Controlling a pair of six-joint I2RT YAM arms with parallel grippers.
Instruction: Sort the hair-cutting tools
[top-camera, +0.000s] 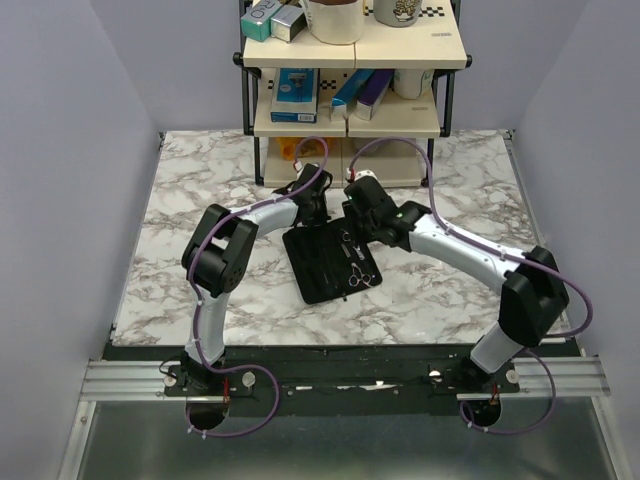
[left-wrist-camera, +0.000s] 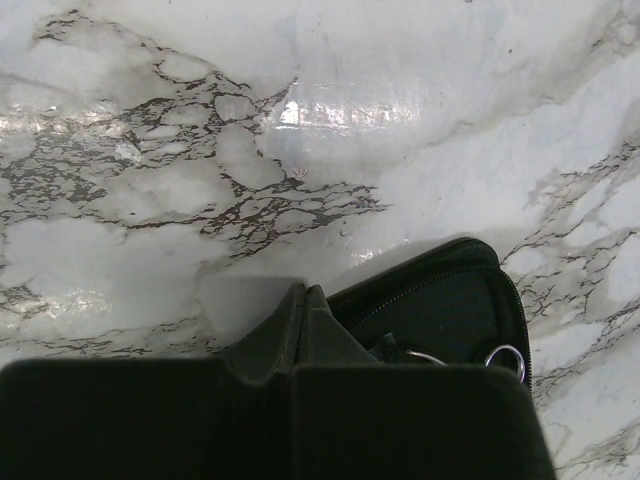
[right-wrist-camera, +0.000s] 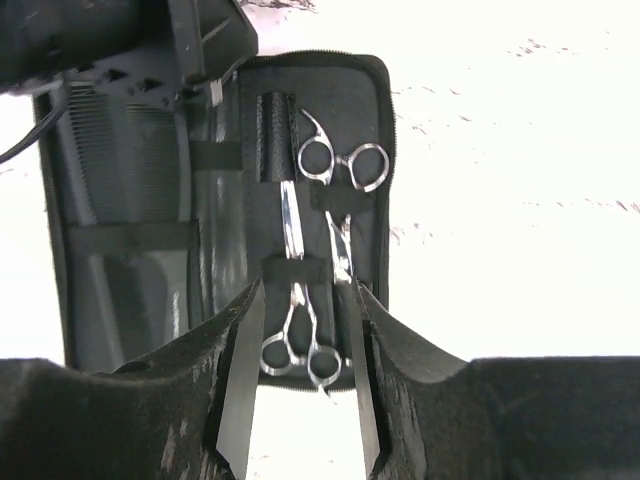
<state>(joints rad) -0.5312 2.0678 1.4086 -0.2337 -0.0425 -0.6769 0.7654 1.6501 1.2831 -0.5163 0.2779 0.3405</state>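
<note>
Right gripper (right-wrist-camera: 298, 400), jaws spread, straddles the finger loops of the scissors (right-wrist-camera: 297, 352) strapped inside the pouch (right-wrist-camera: 372, 100) and should descend squarely before pinching, while the left gripper (left-wrist-camera: 305, 297), pressed together, sits at the middle of the pouch's far edge.

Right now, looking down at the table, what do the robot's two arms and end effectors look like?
The left arm and right arm have silvery-white links and bulky black joint housings, each trailed by a looping purple cable. The left end effector and right end effector are matte black with wedge-shaped fingers.
</note>
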